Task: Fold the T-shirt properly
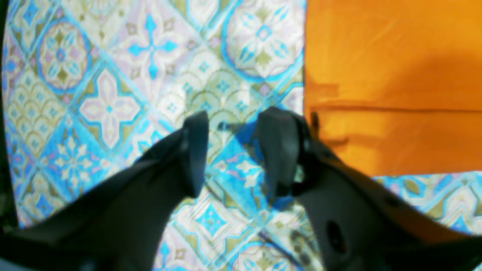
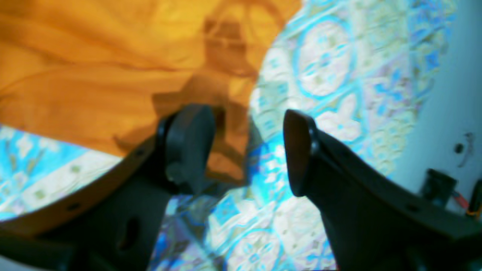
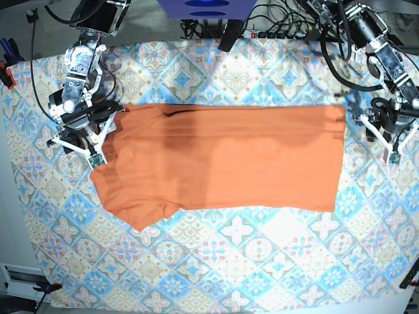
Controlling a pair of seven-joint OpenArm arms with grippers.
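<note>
The orange T-shirt lies flat across the patterned tablecloth, its long side running left to right, with a sleeve sticking out at the lower left. My right gripper stands open just above the shirt's left end; a corner of orange cloth lies under its left finger, not pinched. In the base view this gripper hovers at the shirt's upper left edge. My left gripper is open over bare tablecloth, with the shirt's edge just beside its right finger. From the base camera it sits right of the shirt.
The blue-and-pink patterned tablecloth covers the table. Cables and black plugs lie at the lower left and lower right corners of the base view. Bare white table shows at the left, and the right wrist view shows it beyond the cloth.
</note>
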